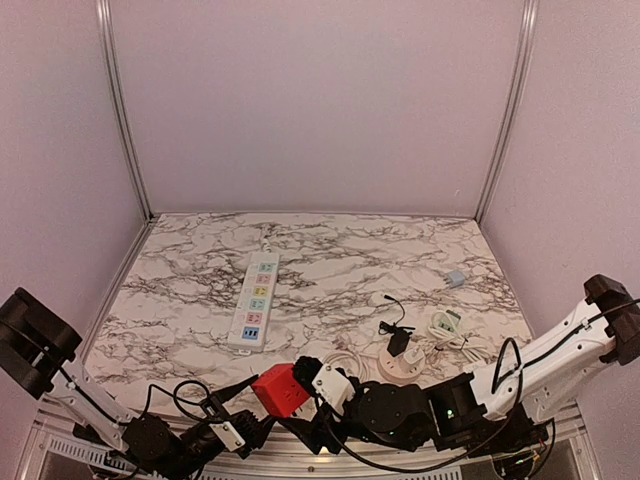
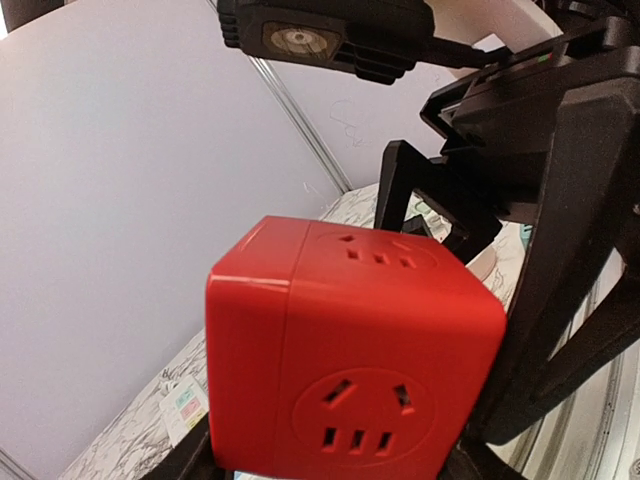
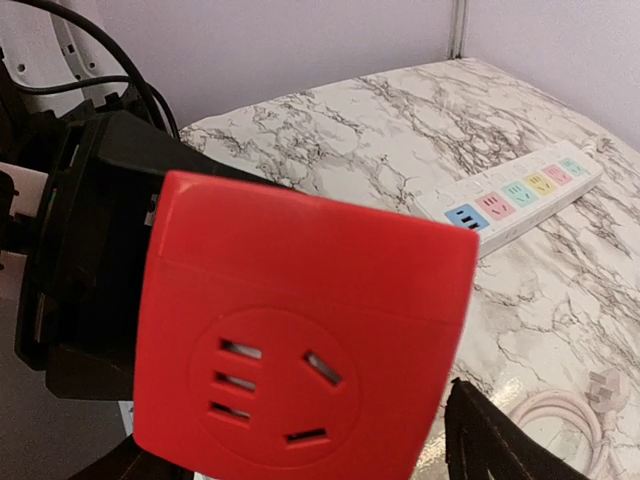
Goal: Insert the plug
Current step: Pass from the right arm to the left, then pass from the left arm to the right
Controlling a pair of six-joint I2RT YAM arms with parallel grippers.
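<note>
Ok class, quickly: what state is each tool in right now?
Left tool: closed on the red socket cube.
Right tool: open, holding nothing.

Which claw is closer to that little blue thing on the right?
Right. The right gripper sits near-side and left of the blue thing; the left gripper is farther left, beyond the red cube.

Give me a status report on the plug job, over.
Left gripper shut on the red socket cube, held off the table. Right gripper alongside the cube, grip unclear. Power strip ahead, nothing between.
</note>
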